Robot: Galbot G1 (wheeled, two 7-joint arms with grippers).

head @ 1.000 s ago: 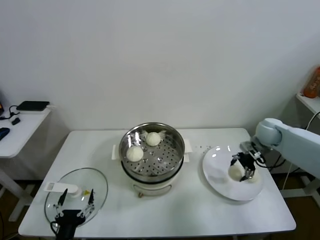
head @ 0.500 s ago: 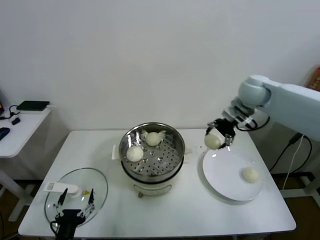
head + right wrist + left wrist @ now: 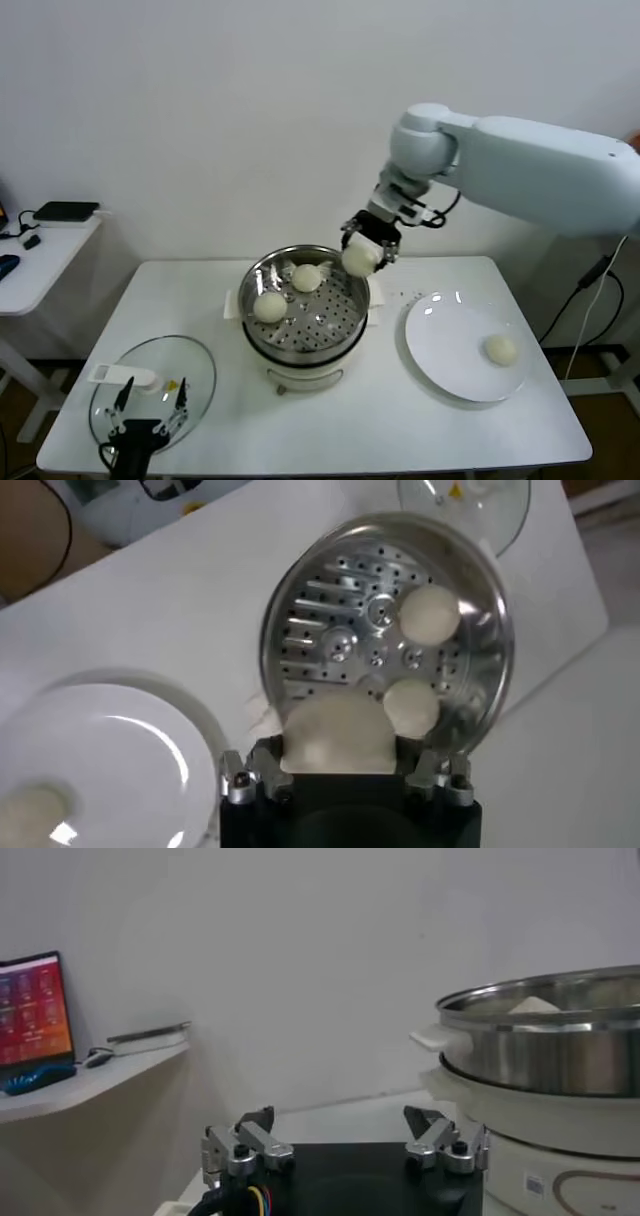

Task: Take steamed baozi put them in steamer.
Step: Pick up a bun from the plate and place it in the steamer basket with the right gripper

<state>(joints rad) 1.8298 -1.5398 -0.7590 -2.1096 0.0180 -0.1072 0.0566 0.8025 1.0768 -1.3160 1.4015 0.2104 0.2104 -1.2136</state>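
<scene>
Tabletop steamer [image 3: 306, 300]; right hand [image 3: 366, 251] grips baozi [image 3: 358, 259].

Two baozi [image 3: 269, 307] in steamer [image 3: 340, 325]

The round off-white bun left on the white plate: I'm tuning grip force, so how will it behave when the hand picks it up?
The round off-white dough bun looks soft, so it probably dents under a hard squeeze. Its rounded shape on the flat white plate suggests it may roll if nudged. The right hand carries a similar bun, so it is likely light.
</scene>
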